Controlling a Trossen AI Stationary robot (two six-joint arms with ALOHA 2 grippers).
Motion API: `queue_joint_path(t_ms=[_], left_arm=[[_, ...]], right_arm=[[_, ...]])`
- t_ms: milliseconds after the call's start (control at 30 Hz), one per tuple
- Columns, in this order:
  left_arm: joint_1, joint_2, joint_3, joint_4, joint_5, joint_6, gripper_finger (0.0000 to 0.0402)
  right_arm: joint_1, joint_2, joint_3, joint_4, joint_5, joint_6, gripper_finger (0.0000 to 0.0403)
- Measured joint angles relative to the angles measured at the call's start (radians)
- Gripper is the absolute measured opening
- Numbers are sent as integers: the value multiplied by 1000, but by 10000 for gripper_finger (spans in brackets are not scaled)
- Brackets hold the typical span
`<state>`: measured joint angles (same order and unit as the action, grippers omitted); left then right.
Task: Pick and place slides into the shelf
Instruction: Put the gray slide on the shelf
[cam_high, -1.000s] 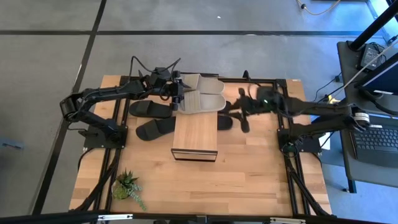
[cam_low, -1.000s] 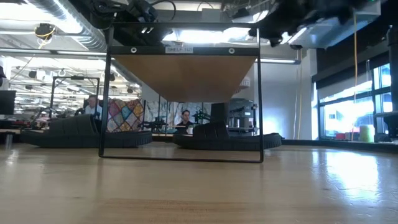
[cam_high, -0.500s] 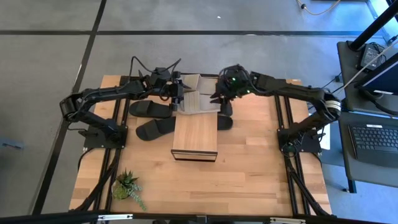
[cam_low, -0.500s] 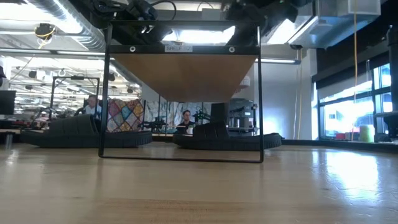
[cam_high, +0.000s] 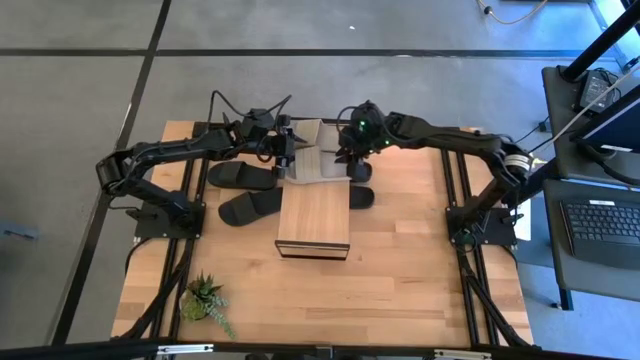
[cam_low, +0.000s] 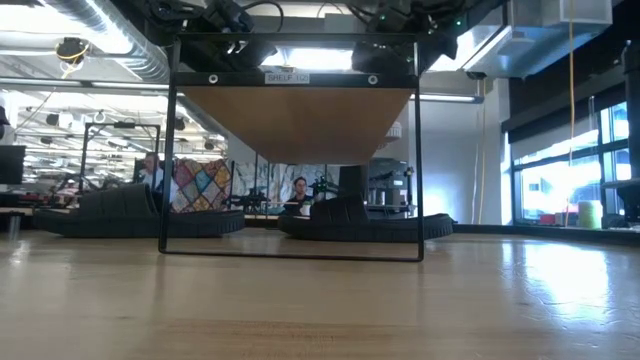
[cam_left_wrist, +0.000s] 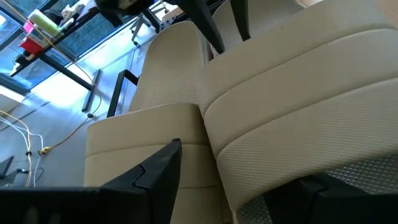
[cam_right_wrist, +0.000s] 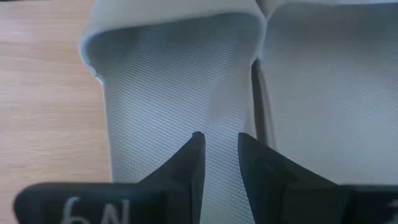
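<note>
Two pincers are at the beige-grey pair, one from each side. In the high view the left pincer sits at the left edge of the pair, a little above frame centre; its wrist view shows a dark finger on either side of one strap, the jaws spread wide around it, though whether they actually pinch it cannot be told. The right pincer comes in from the right end of the same pair, and its wrist view shows the fingers nearly together over the open footbed of one beige-grey slide, with nothing between them.

Outward from there, the two beige-grey slides lie side by side at the upper end of the shelf, overlapping the far edge of its light wood top, so this pair looks roughly placed, or in the middle of being set straight. The four black slides are still on the table: two to the left of the shelf, one above the other, and two just to its right, partly under the right arm. The low view shows the space under the shelf's plank with black slides reaching into it, resting on the table. By that reckoning about a third is done and four slides are left
</note>
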<state>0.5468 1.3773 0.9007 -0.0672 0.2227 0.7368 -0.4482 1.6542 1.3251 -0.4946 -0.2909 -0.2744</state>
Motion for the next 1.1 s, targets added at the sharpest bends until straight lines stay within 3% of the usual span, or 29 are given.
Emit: queue_joint_path(t_ms=[667, 1100], left_arm=[[-1, -1, -1, -14, -74, 6, 192], [1, -139, -5, -149, -106, 1, 192]], right_arm=[[-18, 50, 5, 6, -9, 12, 97], [-18, 52, 3, -3, -7, 13, 97]])
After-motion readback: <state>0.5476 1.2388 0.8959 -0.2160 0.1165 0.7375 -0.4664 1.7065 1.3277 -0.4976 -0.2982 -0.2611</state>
